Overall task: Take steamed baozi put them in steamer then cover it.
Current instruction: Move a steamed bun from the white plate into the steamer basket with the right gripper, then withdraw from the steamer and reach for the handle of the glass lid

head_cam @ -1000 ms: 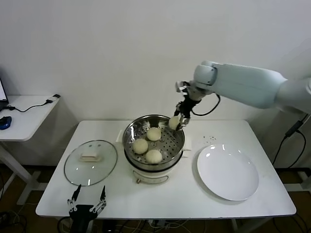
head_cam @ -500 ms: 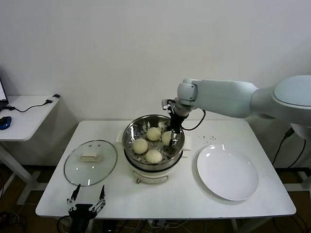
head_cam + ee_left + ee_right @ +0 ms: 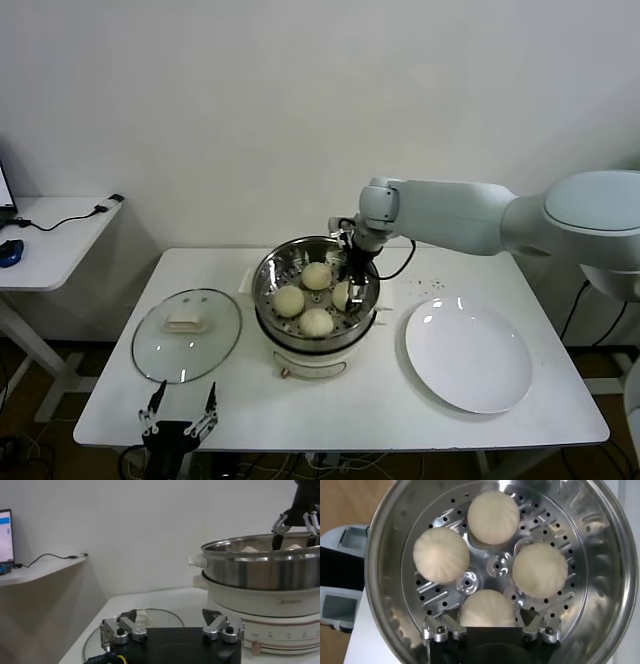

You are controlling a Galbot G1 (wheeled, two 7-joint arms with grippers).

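Observation:
The steamer (image 3: 316, 335), a shiny steel pot on a cream base, stands mid-table. Four steamed baozi lie on its perforated floor (image 3: 485, 570): one bun at the far side (image 3: 493, 517), two more (image 3: 441, 555) (image 3: 540, 570), and the fourth baozi (image 3: 487, 611) between my right gripper's fingers. The right gripper (image 3: 349, 287) reaches down inside the pot's right side, open, with its fingertips (image 3: 434, 626) standing on either side of that bun. The glass cover (image 3: 187, 333) lies flat on the table to the steamer's left. My left gripper (image 3: 180, 413) waits open at the table's front edge, near the cover.
A bare white plate (image 3: 468, 353) sits to the right of the steamer. A side desk (image 3: 50, 240) with a cable and mouse stands off to the left. From the left wrist the steamer wall (image 3: 265, 570) rises just beyond the cover's rim (image 3: 150, 614).
My right gripper came down from above the steamer's rim into the pot with the fourth baozi, set it on the floor and opened. The left arm stayed still.

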